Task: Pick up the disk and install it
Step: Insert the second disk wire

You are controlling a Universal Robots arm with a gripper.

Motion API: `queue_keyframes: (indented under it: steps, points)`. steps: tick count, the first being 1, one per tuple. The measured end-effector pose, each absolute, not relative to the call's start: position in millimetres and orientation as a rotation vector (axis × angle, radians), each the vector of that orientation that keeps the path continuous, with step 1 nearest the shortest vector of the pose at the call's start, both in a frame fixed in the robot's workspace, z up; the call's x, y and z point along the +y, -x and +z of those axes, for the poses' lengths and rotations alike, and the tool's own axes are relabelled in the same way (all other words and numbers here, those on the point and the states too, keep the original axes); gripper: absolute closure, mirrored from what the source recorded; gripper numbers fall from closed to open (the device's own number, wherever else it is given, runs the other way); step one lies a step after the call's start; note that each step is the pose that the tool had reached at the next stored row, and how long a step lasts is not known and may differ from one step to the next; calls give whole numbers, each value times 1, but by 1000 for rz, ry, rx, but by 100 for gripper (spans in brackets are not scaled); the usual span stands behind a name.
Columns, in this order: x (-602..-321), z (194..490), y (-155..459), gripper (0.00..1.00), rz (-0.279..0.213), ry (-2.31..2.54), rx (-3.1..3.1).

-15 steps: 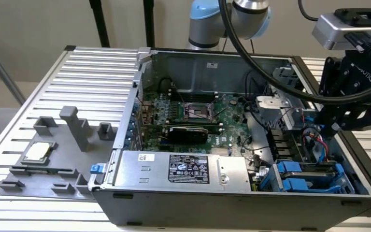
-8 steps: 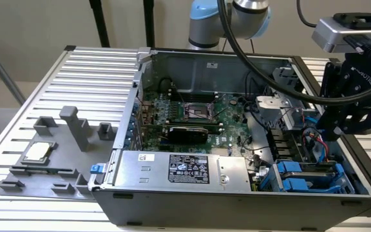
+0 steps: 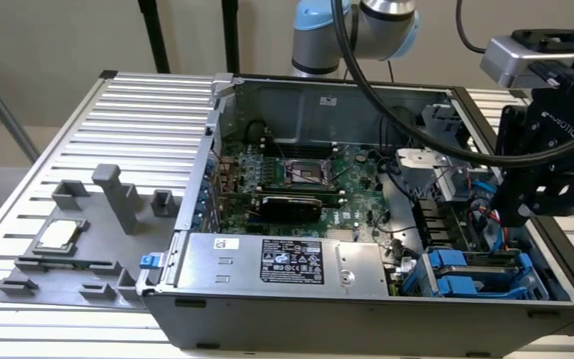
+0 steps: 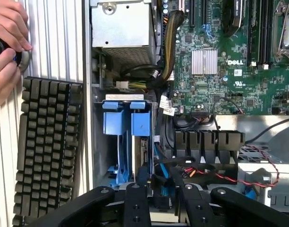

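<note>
Disk [image 4: 125, 120] half-hidden in bay

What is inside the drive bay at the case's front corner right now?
Two blue carrier rails stand in the drive bay, cables beside them. Whether a disk sits between them is hidden. The gripper hovers above.

White "DELL" on the green motherboard [image 4: 229, 52]

My tool [image 4: 161, 201] was cut off by the wrist view's edge, but its fingers' ends stayed in view. A person's hands [image 4: 7, 45] ran off the frame. In the exterior view my arm hid part of the case, and label text was too small to read.
</note>
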State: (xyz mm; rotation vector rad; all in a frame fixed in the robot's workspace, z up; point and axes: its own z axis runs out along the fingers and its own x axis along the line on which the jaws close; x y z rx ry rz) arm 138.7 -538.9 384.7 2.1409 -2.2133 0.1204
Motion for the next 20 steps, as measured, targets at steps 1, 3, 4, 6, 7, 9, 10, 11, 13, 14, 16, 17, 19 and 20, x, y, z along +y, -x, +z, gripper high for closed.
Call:
queue_keyframes:
  steps: [1, 3, 4, 6, 7, 9, 10, 11, 13, 14, 16, 17, 19, 20]
  points:
    - [-539, 384, -139, 0, 124, -2139, -2212]
    - [-539, 384, -139, 0, 127, -2137, -2211]
    - [-539, 384, -139, 0, 127, -2137, -2211]
    - [-539, 384, -139, 0, 127, -2137, -2211]
    - [-539, 384, -139, 0, 126, -2137, -2211]
    - [-539, 385, -139, 0, 126, -2137, -2211]
    - [-539, 386, -139, 0, 126, -2137, -2211]
    - [-538, 388, -139, 0, 126, -2137, -2211]
    - [-537, 390, -139, 0, 126, -2137, -2211]
    - [-537, 391, -139, 0, 126, -2137, -2211]
    - [-536, 391, -139, 0, 126, -2137, -2211]
    - [-536, 391, -139, 0, 127, -2137, -2211]
    - [-534, 391, -139, 0, 126, -2137, -2211]
    - [-533, 391, -139, 0, 127, -2137, -2211]
